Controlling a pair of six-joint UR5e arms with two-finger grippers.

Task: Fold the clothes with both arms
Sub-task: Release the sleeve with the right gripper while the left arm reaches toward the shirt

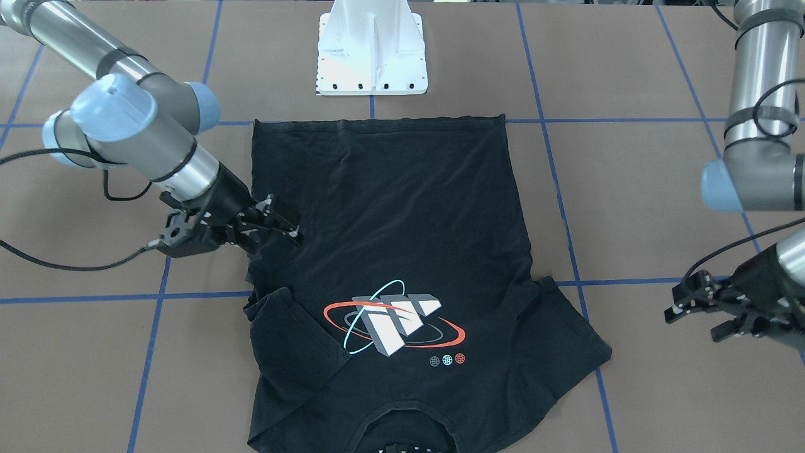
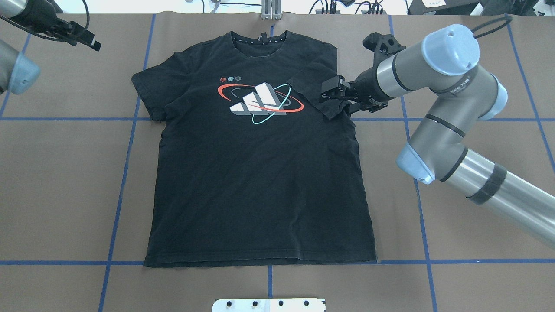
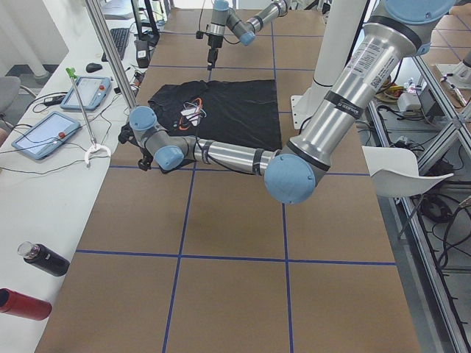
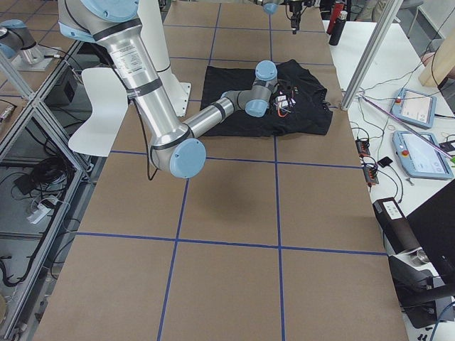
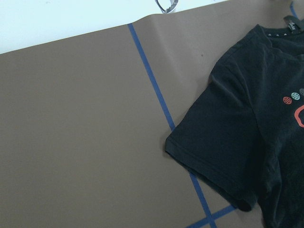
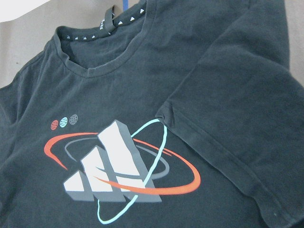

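Spread over the whole scene, a brown table [image 2: 65, 195] marked with blue tape lines, with the white pedestal base [image 1: 372, 50] at the robot's edge. Reaching in from the near right corner of the overhead view, the right arm [image 2: 451, 130], bent sharply at the elbow, wrist turned toward the shirt. Far off at the other side, the left arm [image 1: 755, 113], hanging down and bent toward the table. Lying flat and face up in the table's middle, hem toward the robot, the black T-shirt [image 2: 260, 186]; its right sleeve [image 2: 314, 84] folded inward onto the chest, its left sleeve [image 5: 213, 156] spread flat across a tape line. Just above the shirt's edge near the folded sleeve, the right gripper [image 1: 295, 234], fingers wide apart, no cloth seen between them. Over bare table, well apart from the shirt, the left gripper [image 1: 692, 322], fingers clearly parted and holding nothing. On the chest, a graphic [image 6: 121, 175] of three slanted white bars ringed in red and cyan, beside three small round marks [image 6: 64, 122]. No readable word anywhere; only small white triangles along the neck tape [image 6: 118, 21].
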